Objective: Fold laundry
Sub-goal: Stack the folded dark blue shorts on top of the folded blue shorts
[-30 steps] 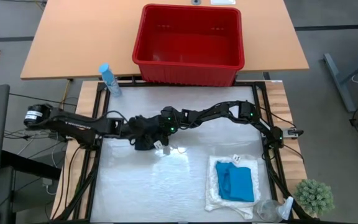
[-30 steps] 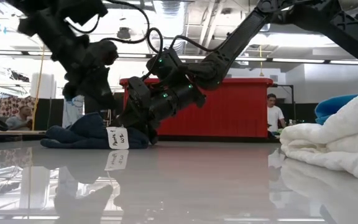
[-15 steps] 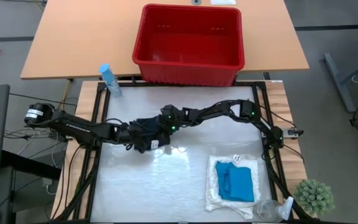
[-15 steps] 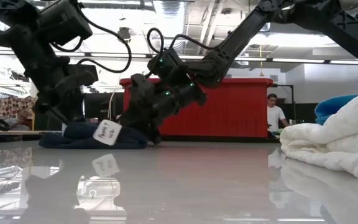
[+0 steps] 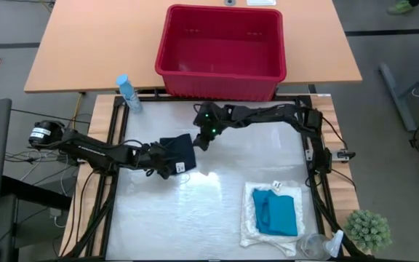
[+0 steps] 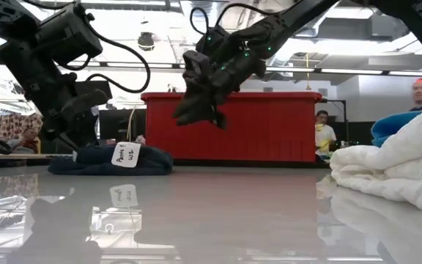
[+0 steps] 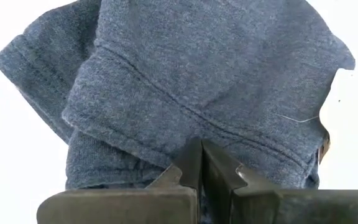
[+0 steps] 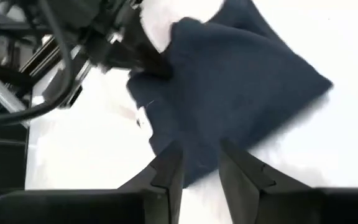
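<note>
The dark navy garment (image 5: 178, 152) lay as a folded bundle on the white table (image 5: 195, 218), left of the middle and nearer the table's far edge than its near one. In the high view it was roughly square, its sides nearly in line with the table's edges; in the low view it sat low and wide, flat on the surface, with a white paper tag (image 6: 124, 155) showing on its front.

The left gripper (image 5: 156, 161) was at the bundle's left edge, its fingers (image 7: 194, 162) pressed together against the cloth's folded hem; whether any fabric was pinched between them could not be told from the wrist view.

The right gripper (image 5: 202, 140) hung in the air just past the bundle's far right corner, clear of the cloth in the low view, its fingers (image 8: 166, 168) slightly apart with nothing between them.

At the table's near right corner the cream-white lacy cloth (image 5: 249, 229) lay folded, its long axis running front to back, and the turquoise garment (image 5: 278, 213) rested on top of it, aligned the same way
</note>
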Robot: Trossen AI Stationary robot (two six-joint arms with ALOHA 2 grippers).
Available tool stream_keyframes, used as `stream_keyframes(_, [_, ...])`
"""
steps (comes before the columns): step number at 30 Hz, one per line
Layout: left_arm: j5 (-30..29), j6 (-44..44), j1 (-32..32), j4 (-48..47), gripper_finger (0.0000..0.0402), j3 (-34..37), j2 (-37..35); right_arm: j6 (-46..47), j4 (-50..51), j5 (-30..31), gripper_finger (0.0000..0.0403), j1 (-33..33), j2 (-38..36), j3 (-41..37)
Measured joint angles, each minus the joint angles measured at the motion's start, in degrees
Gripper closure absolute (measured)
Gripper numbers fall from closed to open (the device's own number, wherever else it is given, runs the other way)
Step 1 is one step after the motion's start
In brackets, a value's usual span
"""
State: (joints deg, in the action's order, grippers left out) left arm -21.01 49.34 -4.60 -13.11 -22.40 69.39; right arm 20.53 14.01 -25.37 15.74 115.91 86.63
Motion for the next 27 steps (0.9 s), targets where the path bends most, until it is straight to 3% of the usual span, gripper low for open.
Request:
stream_keyframes(7, [-0.05, 0.54, 0.02, 1.25, 0.0401, 1.14, -0.01, 7.55, 2.84, 0.87, 0.0185, 0.67, 2.61, -0.04])
stream_keyframes(11, [-0.29, 0.65, 0.02, 1.79, 0.0401, 1.19, 0.01, 14.35, -0.83, 7.73, 0.0148, 1.21, 4.16, 0.0])
stream_keyframes(17, [-0.48, 0.83, 0.04, 3.22, 0.0401, 1.27, 0.1, 15.65, -4.78, 13.75, 0.0143, 0.05, 6.93, 0.19])
stream_keyframes(27, [-0.42, 0.81, 0.04, 3.77, 0.0401, 1.27, 0.1, 17.36, -9.14, 15.25, 0.0143, -1.87, 9.1, 0.11])
